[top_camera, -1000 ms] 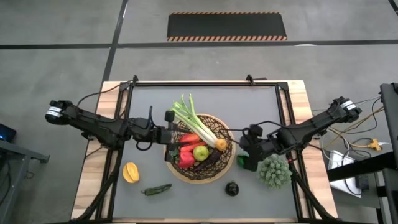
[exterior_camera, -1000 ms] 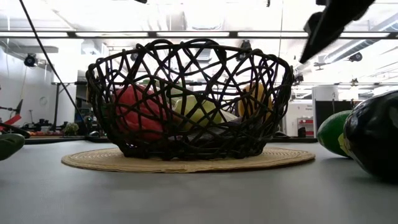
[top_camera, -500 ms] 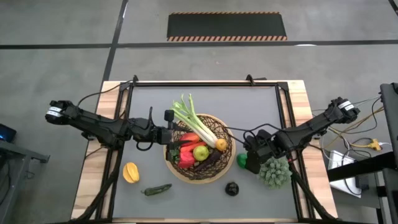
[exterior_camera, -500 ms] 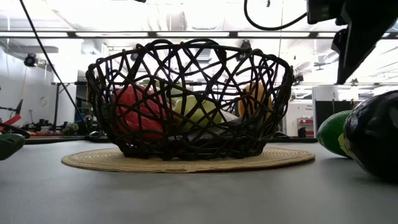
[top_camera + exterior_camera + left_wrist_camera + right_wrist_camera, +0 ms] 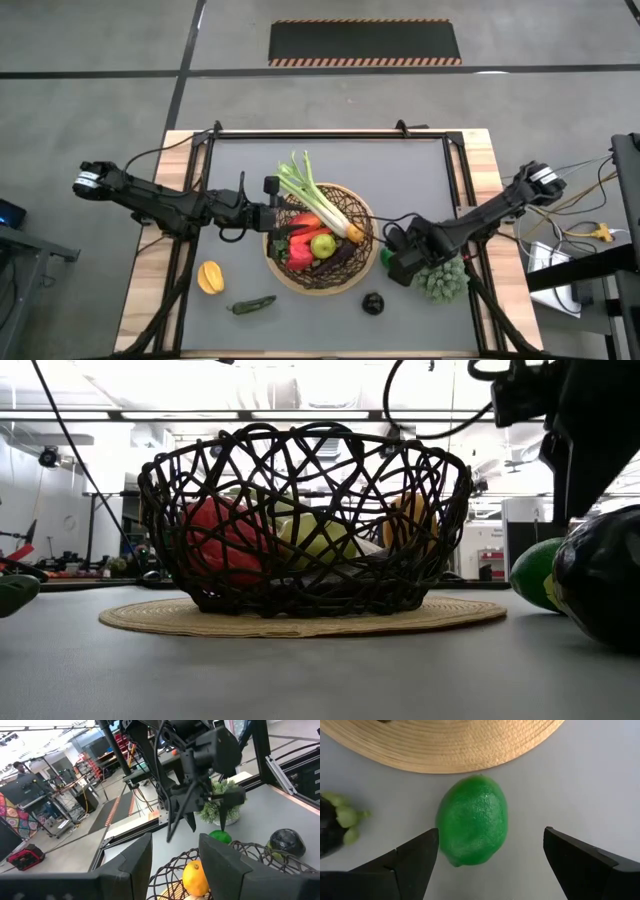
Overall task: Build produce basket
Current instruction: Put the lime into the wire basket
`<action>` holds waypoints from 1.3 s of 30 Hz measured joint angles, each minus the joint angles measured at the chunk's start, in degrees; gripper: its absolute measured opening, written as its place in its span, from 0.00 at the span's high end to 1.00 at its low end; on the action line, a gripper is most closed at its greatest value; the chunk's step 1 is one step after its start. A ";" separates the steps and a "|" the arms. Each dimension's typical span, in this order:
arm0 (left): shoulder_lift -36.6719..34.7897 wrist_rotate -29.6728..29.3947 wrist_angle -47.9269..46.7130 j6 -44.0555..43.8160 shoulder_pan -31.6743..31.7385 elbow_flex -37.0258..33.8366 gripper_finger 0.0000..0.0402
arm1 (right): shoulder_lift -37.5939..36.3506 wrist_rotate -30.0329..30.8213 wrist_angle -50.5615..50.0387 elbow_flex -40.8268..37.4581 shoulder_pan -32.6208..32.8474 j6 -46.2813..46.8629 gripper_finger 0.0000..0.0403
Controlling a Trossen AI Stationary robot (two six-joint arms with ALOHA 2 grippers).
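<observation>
You have a bright green lime [image 5: 472, 820], a dark brown criss-cross basket [image 5: 305, 520] on tan woven straw, and a grey table [image 5: 400, 170].

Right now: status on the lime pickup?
Right gripper open, straddling lime, not gripped. Lime on table beside basket mat. Left gripper part open, high above basket. Eggplant nearby, not blocking.

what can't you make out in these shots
- Lime: high view, almost wholly under the right hand.
- Eggplant: low view, cut off by the right edge.
- Basket contents: low view, blurred behind wicker.
- Left hand: left wrist view, finger bases cut off by the bottom edge.
</observation>
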 joint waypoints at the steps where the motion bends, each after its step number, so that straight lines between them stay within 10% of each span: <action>1: 0.02 0.00 0.00 0.00 0.00 0.00 0.64 | 0.64 -0.01 0.18 0.00 0.00 -0.02 0.16; 26: 0.02 0.00 -0.09 0.00 0.00 0.00 0.64 | 8.22 -0.45 2.16 -0.07 0.24 -0.19 0.18; 39: 0.02 0.00 -0.04 0.02 0.00 0.00 0.64 | 8.24 -0.82 2.43 -0.07 0.24 -0.17 0.40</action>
